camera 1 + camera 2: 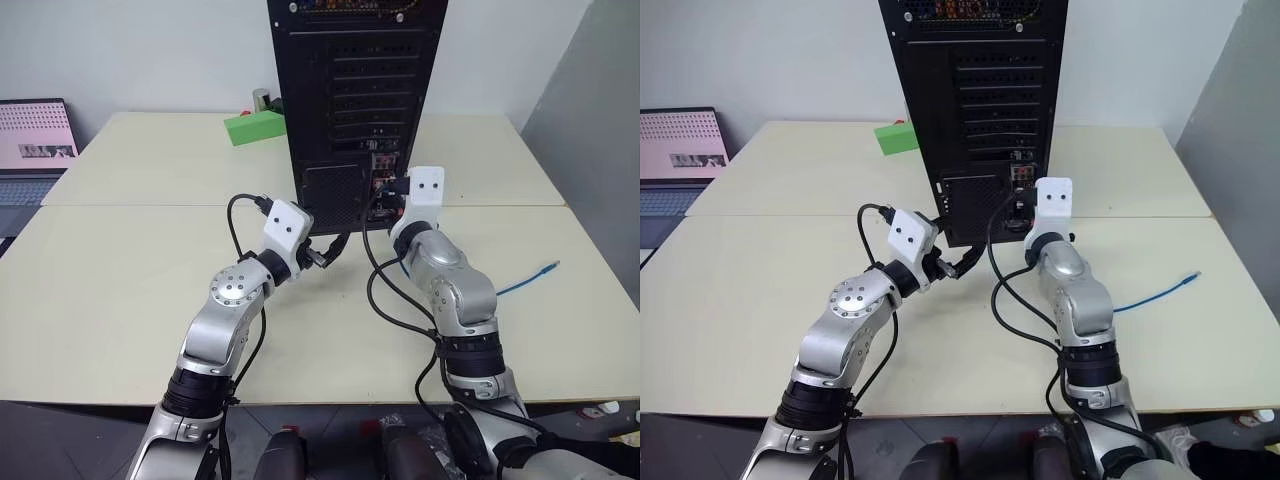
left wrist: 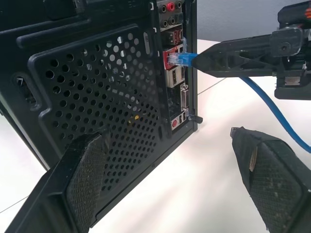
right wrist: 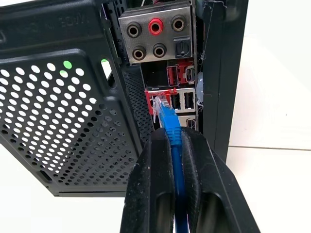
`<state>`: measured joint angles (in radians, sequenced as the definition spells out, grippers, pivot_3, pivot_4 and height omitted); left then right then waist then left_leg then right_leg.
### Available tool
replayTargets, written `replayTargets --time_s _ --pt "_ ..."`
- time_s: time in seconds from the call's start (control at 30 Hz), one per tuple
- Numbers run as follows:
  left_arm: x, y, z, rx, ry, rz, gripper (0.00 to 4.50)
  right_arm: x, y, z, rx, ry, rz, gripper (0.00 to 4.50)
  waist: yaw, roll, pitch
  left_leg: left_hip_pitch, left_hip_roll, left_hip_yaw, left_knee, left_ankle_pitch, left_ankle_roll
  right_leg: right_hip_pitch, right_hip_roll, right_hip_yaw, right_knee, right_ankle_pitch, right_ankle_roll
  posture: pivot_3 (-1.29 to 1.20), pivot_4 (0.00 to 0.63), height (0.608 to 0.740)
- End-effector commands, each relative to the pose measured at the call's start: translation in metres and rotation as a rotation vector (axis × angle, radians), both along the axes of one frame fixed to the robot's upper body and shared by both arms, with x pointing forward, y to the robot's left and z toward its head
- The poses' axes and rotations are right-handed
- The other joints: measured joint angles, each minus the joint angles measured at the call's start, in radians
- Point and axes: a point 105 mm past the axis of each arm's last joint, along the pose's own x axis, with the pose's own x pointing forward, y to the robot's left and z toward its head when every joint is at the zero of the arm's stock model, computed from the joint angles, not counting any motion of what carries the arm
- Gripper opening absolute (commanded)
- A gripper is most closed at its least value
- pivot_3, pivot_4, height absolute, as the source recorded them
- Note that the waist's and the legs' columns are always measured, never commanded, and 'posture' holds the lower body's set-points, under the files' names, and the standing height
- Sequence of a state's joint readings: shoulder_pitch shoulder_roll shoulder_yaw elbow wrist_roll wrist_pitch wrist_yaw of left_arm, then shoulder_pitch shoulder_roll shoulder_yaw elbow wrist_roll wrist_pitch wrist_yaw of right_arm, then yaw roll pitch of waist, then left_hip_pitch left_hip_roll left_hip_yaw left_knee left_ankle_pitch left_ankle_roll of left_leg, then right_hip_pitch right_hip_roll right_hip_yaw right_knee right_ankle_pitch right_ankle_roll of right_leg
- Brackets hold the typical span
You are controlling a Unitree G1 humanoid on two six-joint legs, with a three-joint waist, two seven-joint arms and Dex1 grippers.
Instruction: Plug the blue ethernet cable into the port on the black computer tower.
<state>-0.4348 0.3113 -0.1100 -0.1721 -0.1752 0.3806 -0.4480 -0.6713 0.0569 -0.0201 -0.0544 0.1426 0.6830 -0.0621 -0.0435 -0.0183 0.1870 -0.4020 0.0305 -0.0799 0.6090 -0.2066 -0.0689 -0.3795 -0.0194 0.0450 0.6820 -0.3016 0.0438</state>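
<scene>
Head eyes look down from afar; both wrist views closely face the black computer tower.

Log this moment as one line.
right gripper: shut on blue ethernet cable | plug at port, black computer tower | left gripper: open

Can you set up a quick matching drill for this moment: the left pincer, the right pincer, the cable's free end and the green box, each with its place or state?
1. left pincer
2. right pincer
3. cable's free end
4. green box

a. lying on the table, out to the right
b. shut on the blue cable at the tower
c. open, holding nothing
d. on the table left of the tower

Pairs: 1-c, 2-b, 3-a, 4-d
</scene>
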Motion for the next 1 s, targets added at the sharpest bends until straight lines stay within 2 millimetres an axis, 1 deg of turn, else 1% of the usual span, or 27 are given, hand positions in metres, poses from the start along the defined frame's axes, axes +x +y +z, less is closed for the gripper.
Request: replayTargets --time_s 0.03,0.27,0.43,0.73,0.93,1.0 --pt "0.0 0.004 0.016 -0.008 -0.062 0.005 4.18 -0.002 0.005 0.022 0.022 -0.055 0.005 0.0 -0.002 0.0 0.0 0.0 0.0 0.0 0.0 0.0 0.0 0.0 0.0 0.0 0.0 0.0 0.0 0.0 0.15 0.74" --pt "0.001 0.007 0.017 0.002 -0.068 0.014 4.18 -0.002 0.005 0.028 0.029 -0.061 -0.023 0.0 -0.007 0.0 0.0 0.0 0.0 0.0 0.0 0.0 0.0 0.0 0.0 0.0 0.0 0.0 0.0 0.0 0.15 0.74" --pt "0.002 0.009 0.017 0.012 -0.071 0.022 4.18 -0.005 0.013 0.032 0.051 -0.06 -0.021 0.0 -0.008 0.0 0.0 0.0 0.0 0.0 -0.001 0.0 0.0 -0.001 0.0 0.0 0.0 0.0 0.0 0.0 0.15 0.74" --pt "0.002 0.01 0.018 0.02 -0.079 0.025 4.18 -0.008 0.019 0.042 0.086 -0.073 -0.03 0.0 -0.008 0.0 0.0 0.0 0.0 0.0 -0.001 0.0 0.0 -0.001 0.0 0.0 0.0 0.0 0.0 0.0 0.15 0.74" --pt "0.002 0.01 0.018 0.025 -0.08 0.027 4.18 -0.008 0.025 0.042 0.086 -0.077 -0.036 0.0 -0.008 0.0 0.0 0.0 0.0 0.0 -0.001 0.0 0.0 -0.001 0.0 0.0 0.0 0.0 0.0 0.0 0.15 0.74" --pt "0.002 0.01 0.018 0.027 -0.081 0.027 4.18 -0.007 0.024 0.041 0.084 -0.077 -0.052 0.0 -0.008 0.0 0.0 0.0 0.0 0.0 -0.001 0.0 0.0 -0.001 0.0 0.0 0.0 0.0 0.0 0.0 0.15 0.74"
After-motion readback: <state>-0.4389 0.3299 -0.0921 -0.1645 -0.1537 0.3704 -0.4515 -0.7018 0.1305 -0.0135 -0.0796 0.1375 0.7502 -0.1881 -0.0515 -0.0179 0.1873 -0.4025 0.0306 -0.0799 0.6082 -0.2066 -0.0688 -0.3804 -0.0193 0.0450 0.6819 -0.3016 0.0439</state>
